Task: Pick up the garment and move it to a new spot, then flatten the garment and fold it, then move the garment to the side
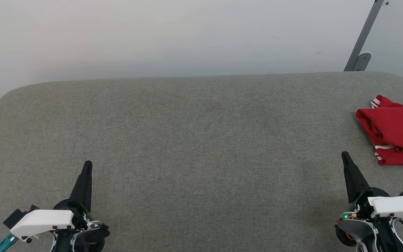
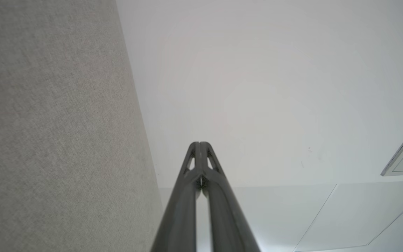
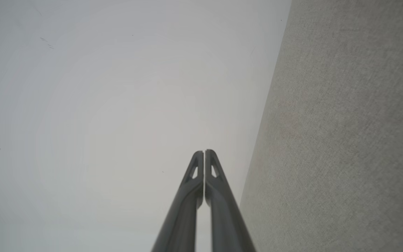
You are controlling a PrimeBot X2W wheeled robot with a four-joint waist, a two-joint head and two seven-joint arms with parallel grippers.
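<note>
Just beyond closed right gripper [image 1: 344, 154], apart: bunched garment [image 1: 395, 129].

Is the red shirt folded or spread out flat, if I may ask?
Folded, roughly: the garment lies as a compact doubled bundle, layers overlapping, not spread.

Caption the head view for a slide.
Left end effector, right end effector shut, empty; red shirt bunched at right of table.

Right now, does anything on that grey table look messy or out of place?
Only the red garment: it lies bunched up instead of flat at the right edge of the table, running out of the head view.
</note>
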